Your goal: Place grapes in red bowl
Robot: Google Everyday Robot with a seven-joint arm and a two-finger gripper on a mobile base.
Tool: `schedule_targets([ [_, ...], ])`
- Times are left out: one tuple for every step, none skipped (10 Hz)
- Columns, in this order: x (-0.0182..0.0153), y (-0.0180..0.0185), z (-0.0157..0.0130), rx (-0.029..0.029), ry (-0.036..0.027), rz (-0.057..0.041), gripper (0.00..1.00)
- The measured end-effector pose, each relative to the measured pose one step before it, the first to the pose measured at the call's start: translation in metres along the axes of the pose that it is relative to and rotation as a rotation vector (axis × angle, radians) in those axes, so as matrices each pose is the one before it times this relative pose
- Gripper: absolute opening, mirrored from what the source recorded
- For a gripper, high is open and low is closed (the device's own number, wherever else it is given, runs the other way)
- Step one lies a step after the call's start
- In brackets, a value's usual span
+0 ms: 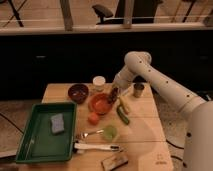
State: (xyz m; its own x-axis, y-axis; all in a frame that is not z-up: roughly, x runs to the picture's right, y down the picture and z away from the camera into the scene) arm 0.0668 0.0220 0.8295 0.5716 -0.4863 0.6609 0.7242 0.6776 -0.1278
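The red bowl (100, 104) is bright orange-red and sits near the middle of the wooden table. My gripper (114, 95) hangs at the end of the white arm, just over the bowl's right rim. It is shut on a small dark cluster, the grapes (113, 93), which sit at its tip and slightly above the bowl. The arm reaches in from the right and hides nothing of the bowl's inside.
A dark maroon bowl (77, 92) and a white jar (98, 82) stand behind the red bowl, and a metal can (138, 90) stands to the right. A tomato-like fruit (93, 118), a light-green cup (109, 132), a green vegetable (123, 116), utensils and a green tray (30, 145) holding a sponge lie in front and to the left.
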Motion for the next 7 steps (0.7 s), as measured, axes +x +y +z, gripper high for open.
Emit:
schedule_targets([
  [-0.00005,0.0007,0.00085,-0.00055,-0.00239,-0.0011,0.0],
  [-0.00063,0.00033,0.00057,-0.0004,-0.00226,-0.0018,0.0],
  [-0.00073,0.00183,0.00191,-0.00242,-0.00476,-0.00141,0.0],
  [-0.00024,0.00028,0.00018,0.00051,-0.00124,-0.00166,0.01],
  [-0.00099,0.00173,0.00297,-0.00169,-0.00427,-0.00284,0.01],
  [-0.00078,0.00091,0.00164,-0.00023,-0.00246,-0.00242,0.01],
  [-0.00011,0.00105,0.0005,0.00053,-0.0016,-0.00043,0.01],
])
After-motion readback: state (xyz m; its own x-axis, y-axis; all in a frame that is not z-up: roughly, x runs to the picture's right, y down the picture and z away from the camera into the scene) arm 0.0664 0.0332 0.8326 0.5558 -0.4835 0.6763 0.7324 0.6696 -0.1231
